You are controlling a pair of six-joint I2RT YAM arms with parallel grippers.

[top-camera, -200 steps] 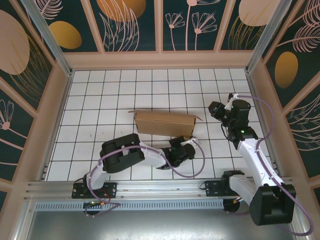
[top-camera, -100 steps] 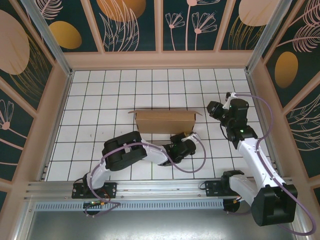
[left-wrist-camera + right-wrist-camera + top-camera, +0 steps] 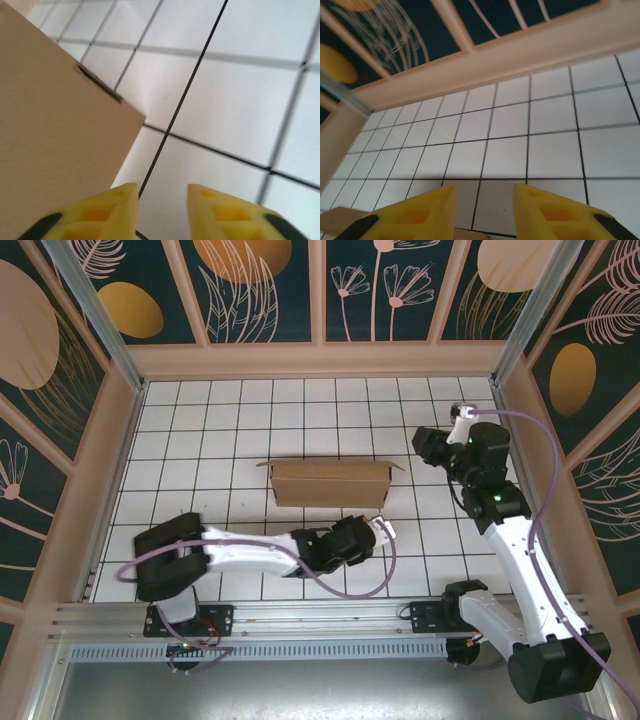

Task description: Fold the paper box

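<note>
**Both grippers open, box free at the centre of the table**

In the top view the paper box (image 3: 330,483) sits on the white tiled table (image 3: 200,430) near the middle of the frame. Its long side runs left to right, and small flaps stick out at its two upper corners.

The left gripper (image 3: 379,527) lies low over the tiles just below the box's lower right corner, near it, with no contact that can be made out. In the left wrist view its yellow fingers (image 3: 117,210) stand apart at the bottom edge, with bare tile and a black grid line showing in the gap. Nothing is held. The brown cardboard fills the left side of that frame, with a dark slit near its upper edge and its corner ending ahead and to the left of the fingers.

The right gripper (image 3: 422,445) hangs right of the box and is clear of it. In the right wrist view its fingers are also spread over empty tiles and grip nothing. A tan sliver at the lower left edge looks like cardboard.
</note>
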